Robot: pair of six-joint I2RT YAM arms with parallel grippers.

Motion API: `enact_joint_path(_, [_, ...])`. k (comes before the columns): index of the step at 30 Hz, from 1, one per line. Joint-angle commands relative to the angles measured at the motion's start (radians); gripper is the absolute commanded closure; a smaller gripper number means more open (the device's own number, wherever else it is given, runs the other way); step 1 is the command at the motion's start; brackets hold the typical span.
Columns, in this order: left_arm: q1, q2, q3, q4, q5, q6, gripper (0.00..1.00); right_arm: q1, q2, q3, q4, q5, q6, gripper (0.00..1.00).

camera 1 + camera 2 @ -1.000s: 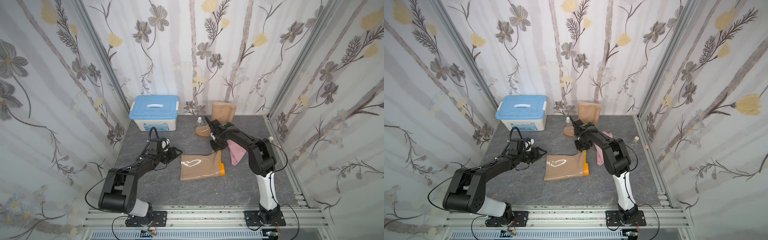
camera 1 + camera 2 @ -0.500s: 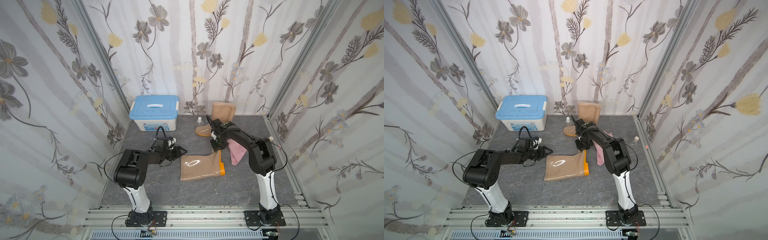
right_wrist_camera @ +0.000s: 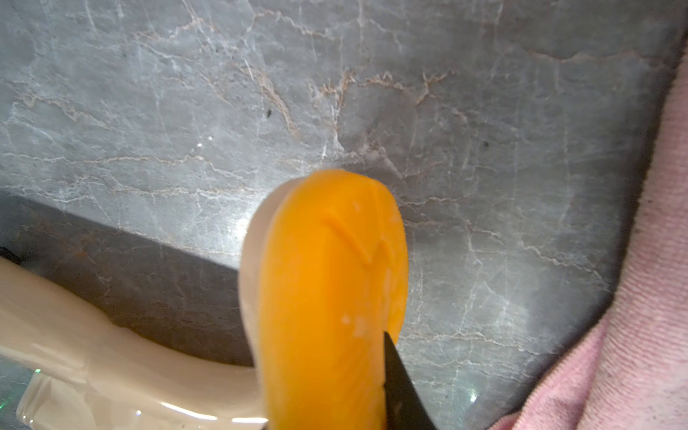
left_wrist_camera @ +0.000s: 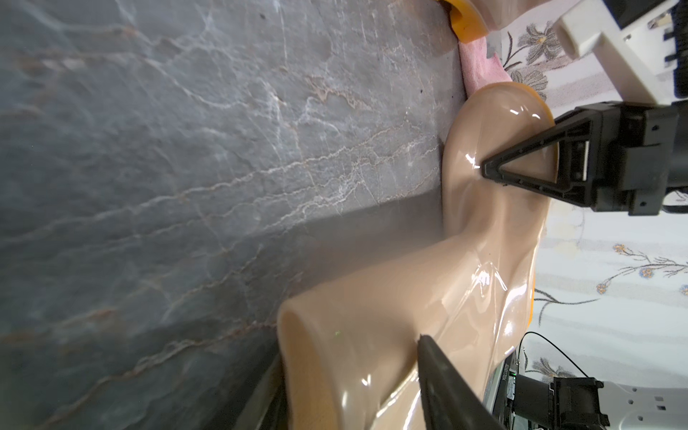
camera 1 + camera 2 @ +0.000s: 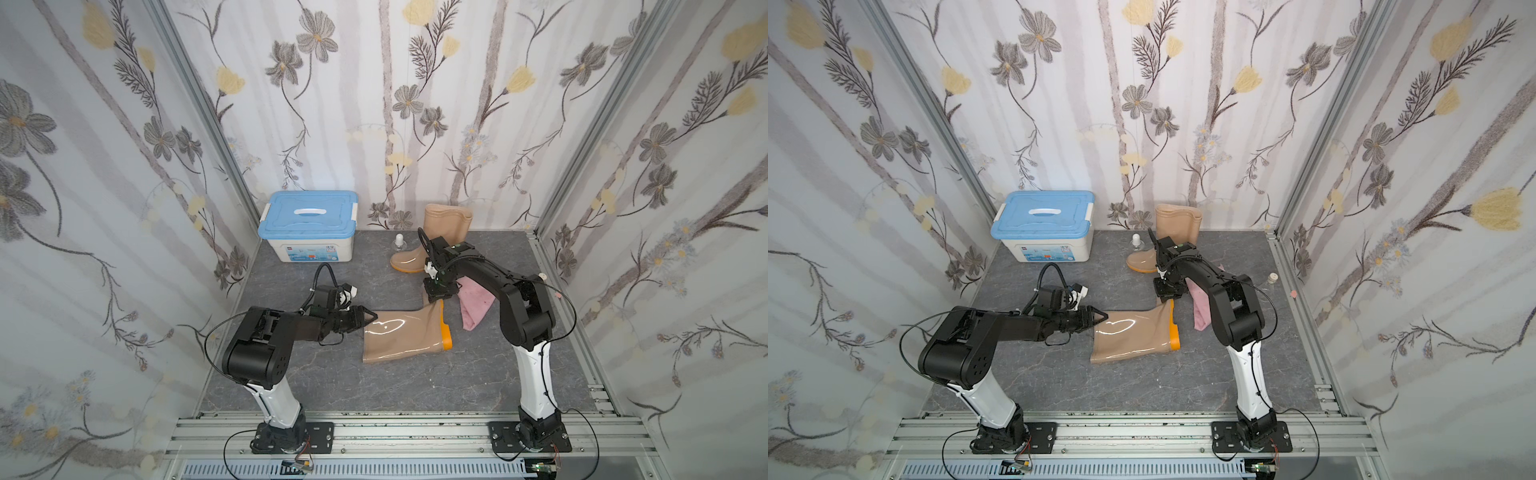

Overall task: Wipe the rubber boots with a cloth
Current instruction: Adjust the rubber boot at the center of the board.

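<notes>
Toe of lying boot (image 5: pixel 399 336) is clamped by right claw (image 5: pixel 434 297).
At shaft rim left claw (image 5: pixel 371 317) is placed, half open, whether closing cannot be told; cloth (image 5: pixel 476 305) is seen beside sole.

Comprised black links (image 5: pixel 266 345), white segments (image 5: pixel 536 374) farthest from triangular black fingers (image 4: pixel 443 379), looped black cables (image 5: pixel 322 265) just behind them.

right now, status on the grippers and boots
Right gripper pinching lying boot at toe. Left gripper at its shaft mouth, half open, grip unclear. Cloth loose beside its sole, unheld. Other boot upright at back.
</notes>
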Motion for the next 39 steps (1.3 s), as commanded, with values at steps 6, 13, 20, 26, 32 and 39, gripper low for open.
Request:
enact_joint_path(6, [-0.009, -0.038, -0.061, -0.014, 0.0, -0.02, 0.45, -0.028, -0.012, -0.117, 0.122, -0.062, 0.084, 0.79])
enact_joint_path(13, [-0.008, -0.081, -0.129, 0.031, 0.008, -0.068, 0.49, -0.033, -0.014, -0.141, 0.144, -0.062, 0.096, 0.79])
enact_joint_path(20, [-0.01, -0.09, -0.152, 0.055, 0.015, -0.093, 0.6, -0.035, -0.014, -0.141, 0.145, -0.06, 0.097, 0.8])
enact_joint_path(26, [-0.008, -0.102, -0.185, 0.088, 0.012, -0.114, 0.76, -0.035, -0.009, -0.143, 0.151, -0.056, 0.1, 0.8])
enact_joint_path(32, [-0.008, -0.082, -0.184, 0.107, 0.022, -0.118, 1.0, -0.035, -0.014, -0.15, 0.147, -0.052, 0.1, 0.78])
enact_joint_path(39, [-0.003, -0.096, -0.195, 0.119, 0.024, -0.12, 1.0, -0.034, -0.101, -0.194, 0.091, -0.002, 0.081, 0.26])
